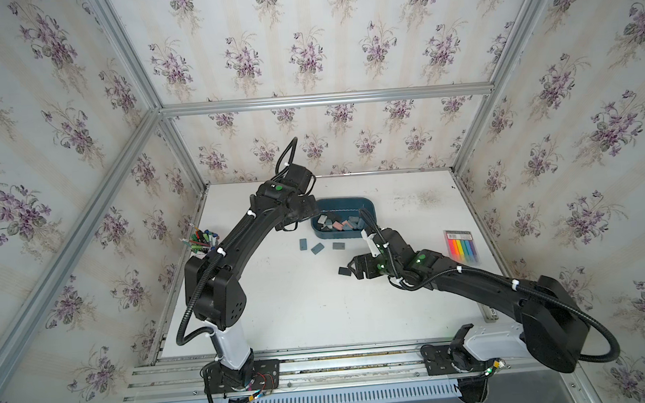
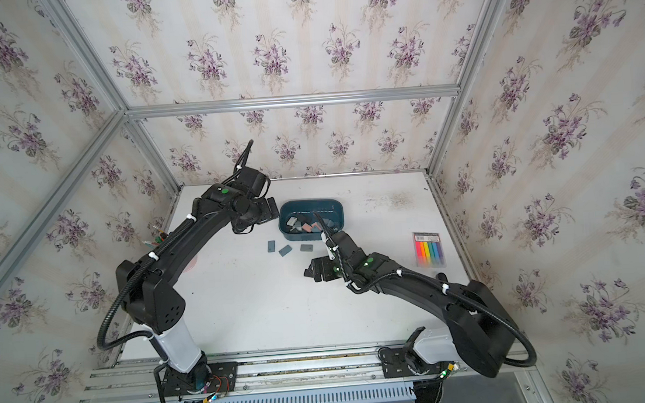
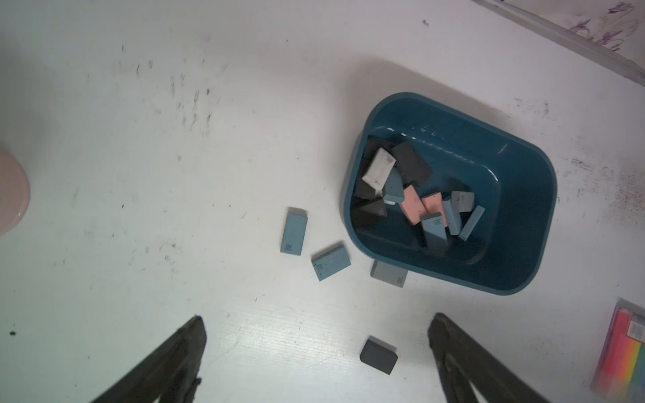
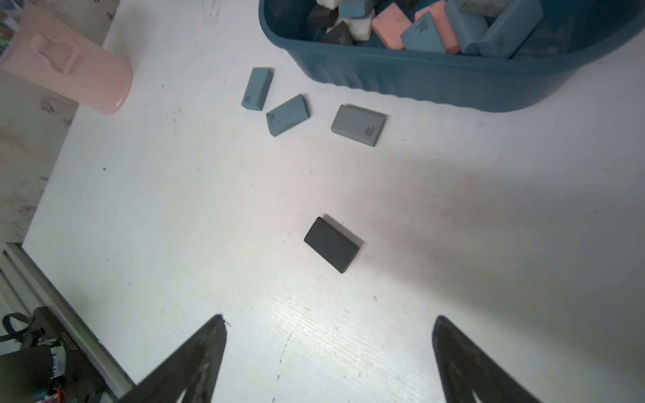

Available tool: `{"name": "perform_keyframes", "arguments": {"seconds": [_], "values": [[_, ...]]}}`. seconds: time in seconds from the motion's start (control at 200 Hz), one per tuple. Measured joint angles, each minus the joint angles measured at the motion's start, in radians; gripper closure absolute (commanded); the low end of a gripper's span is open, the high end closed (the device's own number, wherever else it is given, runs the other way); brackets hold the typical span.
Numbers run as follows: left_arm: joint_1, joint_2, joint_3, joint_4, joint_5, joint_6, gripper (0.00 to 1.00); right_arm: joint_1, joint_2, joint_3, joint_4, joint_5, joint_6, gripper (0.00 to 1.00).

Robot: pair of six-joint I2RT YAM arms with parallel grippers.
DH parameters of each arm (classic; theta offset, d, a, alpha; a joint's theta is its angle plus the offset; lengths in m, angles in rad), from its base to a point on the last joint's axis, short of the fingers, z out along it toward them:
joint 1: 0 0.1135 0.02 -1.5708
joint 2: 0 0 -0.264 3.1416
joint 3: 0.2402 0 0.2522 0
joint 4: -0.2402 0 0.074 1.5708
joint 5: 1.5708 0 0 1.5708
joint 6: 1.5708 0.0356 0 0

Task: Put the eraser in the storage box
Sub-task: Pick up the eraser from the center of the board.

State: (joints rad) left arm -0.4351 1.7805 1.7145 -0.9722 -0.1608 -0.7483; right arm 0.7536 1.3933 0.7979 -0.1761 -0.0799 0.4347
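"Right pincer (image 4: 330, 319) up close: black fingers (image 4: 206, 352) spread wide, nothing between them but bare worktop (image 4: 209, 209)."

"And the eraser it's after?"

"Likely the black eraser (image 4: 331, 244), lying flat straight ahead of that gap, with the storage box (image 4: 419, 80) well beyond it. Its long axis sits skewed to the line between the fingertips, so I'd guess the wrist needs a twist before closing."

"Couldn't the left arm take it?"

"Left pincer (image 3: 317, 317) is spread and empty too, but it hangs up by the box's end — in both top views the right one is just beside the piece."

"Any writing?"

"Grey eraser (image 4: 358, 125) near the box reads '4B'. The blue erasers (image 4: 288, 114) beside it carry stamps too small for me to read."
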Motion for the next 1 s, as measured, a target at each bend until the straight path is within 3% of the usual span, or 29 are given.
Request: {"name": "perform_keyframes", "arguments": {"seconds": [0.23, 0.58, 0.849, 0.999], "values": [[0.061, -0.097, -0.183, 0.015, 0.095, -0.047, 0.00, 0.002, 0.198, 0.086, 0.020, -0.034, -0.071, 0.12], [0.069, -0.252, -0.406, 0.047, 0.085, -0.041, 0.00, 0.047, 0.398, 0.203, 0.009, -0.034, -0.122, 0.17], [0.101, -0.315, -0.486, 0.069, 0.066, -0.042, 0.01, 0.048, 0.433, 0.222, 0.021, 0.012, -0.157, 0.29], [0.116, -0.306, -0.504, 0.082, 0.077, -0.042, 0.01, 0.060, 0.429, 0.224, 0.000, 0.016, -0.172, 0.29]]}}
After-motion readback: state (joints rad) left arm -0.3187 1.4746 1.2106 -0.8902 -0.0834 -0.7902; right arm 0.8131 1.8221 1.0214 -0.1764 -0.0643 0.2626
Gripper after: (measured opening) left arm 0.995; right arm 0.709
